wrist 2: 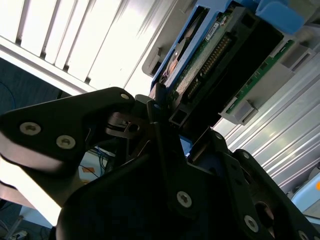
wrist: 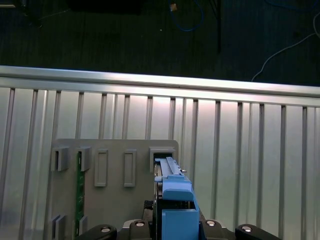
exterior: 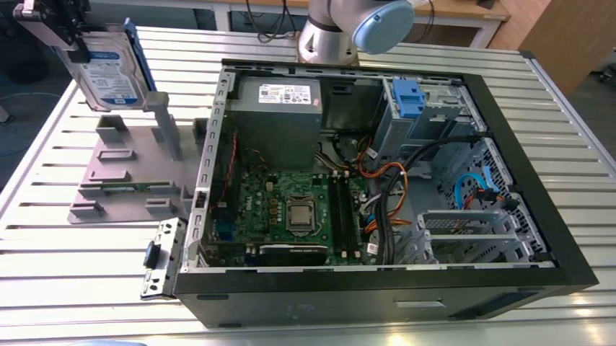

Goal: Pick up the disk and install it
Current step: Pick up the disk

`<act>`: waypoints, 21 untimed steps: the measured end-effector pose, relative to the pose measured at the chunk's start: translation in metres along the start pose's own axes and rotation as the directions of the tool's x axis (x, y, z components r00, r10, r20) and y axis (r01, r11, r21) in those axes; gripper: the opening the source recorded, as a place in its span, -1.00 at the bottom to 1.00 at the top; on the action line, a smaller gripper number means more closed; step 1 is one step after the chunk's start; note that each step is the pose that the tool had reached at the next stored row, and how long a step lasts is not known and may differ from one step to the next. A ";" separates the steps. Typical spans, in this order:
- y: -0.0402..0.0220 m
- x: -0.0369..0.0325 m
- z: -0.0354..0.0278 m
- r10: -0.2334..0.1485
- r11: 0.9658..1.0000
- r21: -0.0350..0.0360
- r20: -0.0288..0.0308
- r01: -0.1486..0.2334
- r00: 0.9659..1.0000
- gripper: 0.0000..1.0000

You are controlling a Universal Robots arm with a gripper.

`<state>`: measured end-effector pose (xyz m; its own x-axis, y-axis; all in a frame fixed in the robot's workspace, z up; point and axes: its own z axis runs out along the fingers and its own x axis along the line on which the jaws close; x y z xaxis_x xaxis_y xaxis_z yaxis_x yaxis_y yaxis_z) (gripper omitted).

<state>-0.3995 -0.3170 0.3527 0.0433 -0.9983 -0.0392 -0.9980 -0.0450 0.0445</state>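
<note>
The disk (exterior: 108, 74) is a silver drive with a white and blue label and a blue bracket along its edge. It hangs upright and slightly tilted at the exterior view's far left, above the grey fixture plate (exterior: 111, 173). My gripper (exterior: 69, 36) is shut on its upper end. In the second wrist view the black fingers (wrist 2: 150, 115) clamp the disk (wrist 2: 210, 55), whose green circuit board and connector side shows. In the first wrist view the disk's blue bracket edge (wrist: 172, 197) stands over the fixture plate (wrist: 115, 195).
An open computer case (exterior: 539, 194) lies at the exterior view's right, with a motherboard (exterior: 288, 209), a grey power supply (exterior: 279, 108), cables and a blue clip (exterior: 409, 97) at the drive bay. A green strip (exterior: 125, 187) sits in the fixture. The slatted metal table (exterior: 58, 245) carries everything.
</note>
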 end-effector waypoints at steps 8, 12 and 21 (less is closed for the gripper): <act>0.0001 -0.0001 -0.0018 0.000 1.000 0.000 0.000 0.000 1.000 -0.26; 0.0001 -0.0001 -0.0026 0.000 1.000 0.000 0.000 0.000 1.000 -0.26; 0.0002 -0.0002 -0.0047 0.000 1.000 0.000 0.000 0.000 1.000 -0.26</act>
<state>-0.3995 -0.3170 0.3574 0.0432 -0.9983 -0.0392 -0.9980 -0.0450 0.0445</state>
